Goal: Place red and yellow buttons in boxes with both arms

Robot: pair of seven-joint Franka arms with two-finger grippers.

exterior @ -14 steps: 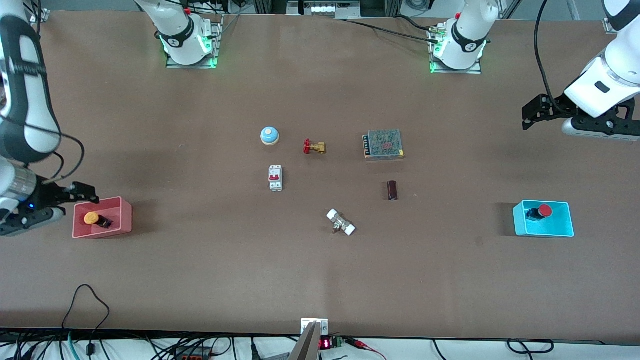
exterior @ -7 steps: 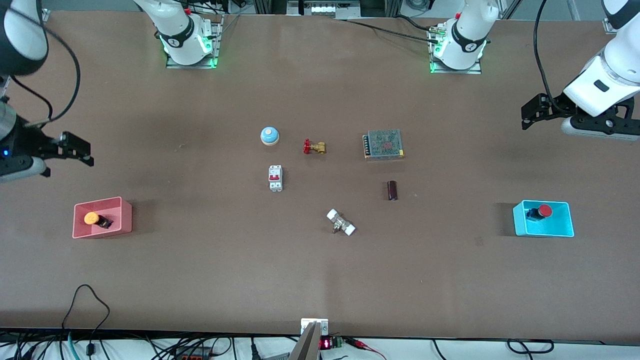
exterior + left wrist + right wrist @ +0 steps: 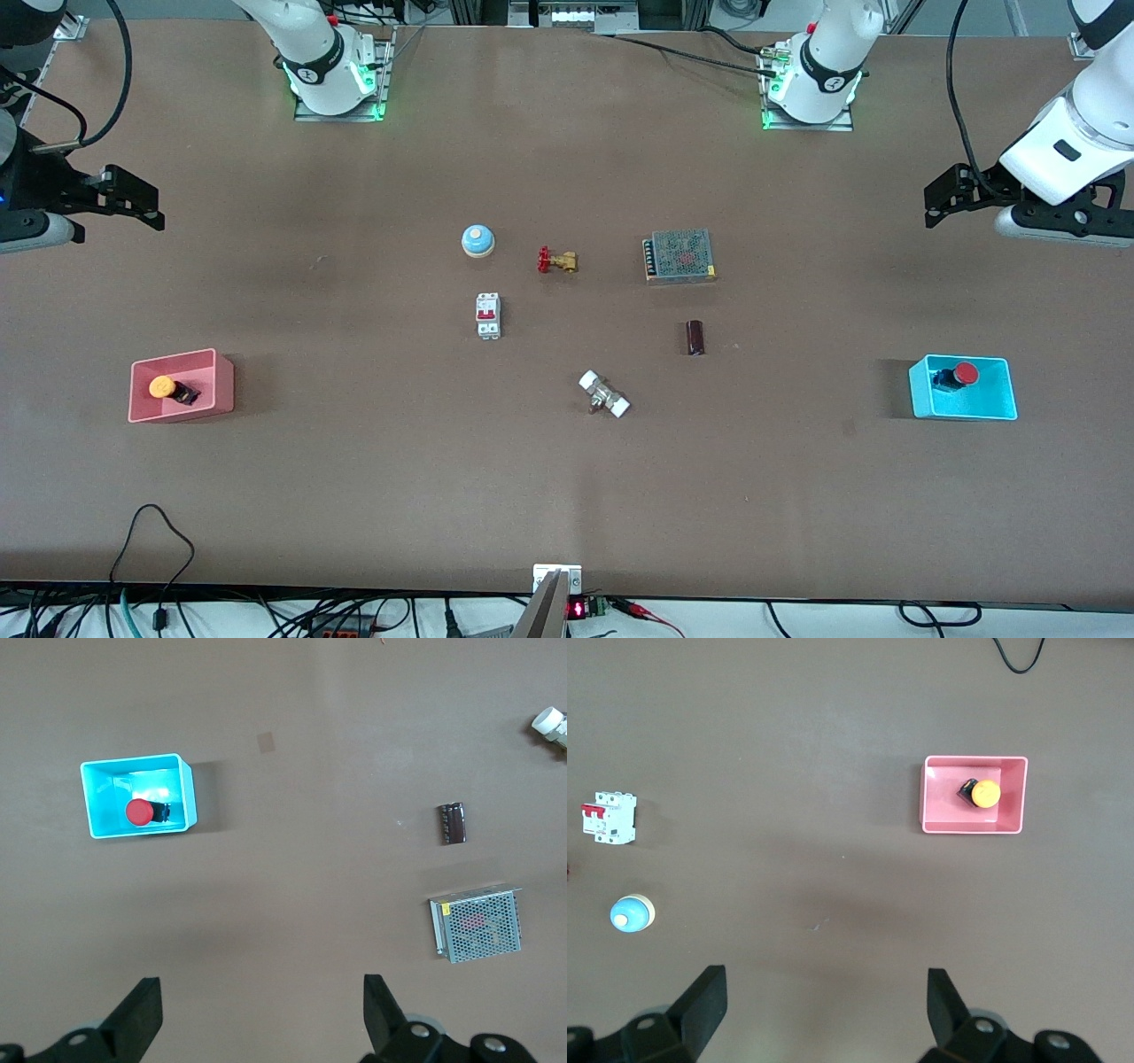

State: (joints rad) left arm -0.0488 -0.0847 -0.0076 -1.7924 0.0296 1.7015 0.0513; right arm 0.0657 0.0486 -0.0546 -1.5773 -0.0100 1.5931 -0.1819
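Observation:
The yellow button (image 3: 162,387) lies in the pink-red box (image 3: 221,385) toward the right arm's end of the table; both show in the right wrist view, button (image 3: 984,794) and box (image 3: 939,815). The red button (image 3: 965,373) lies in the cyan box (image 3: 992,403) toward the left arm's end; both show in the left wrist view, button (image 3: 137,811) and box (image 3: 183,796). My right gripper (image 3: 133,202) is open and empty, high over bare table. My left gripper (image 3: 950,193) is open and empty, high over bare table.
Mid-table lie a blue dome bell (image 3: 477,240), a brass valve with red handle (image 3: 556,260), a white circuit breaker (image 3: 488,315), a metal mesh power supply (image 3: 680,256), a dark cylinder (image 3: 695,338) and a white-capped fitting (image 3: 604,395).
My right gripper has risen from beside the pink-red box and moved away from it toward the arms' bases. My left gripper has barely moved.

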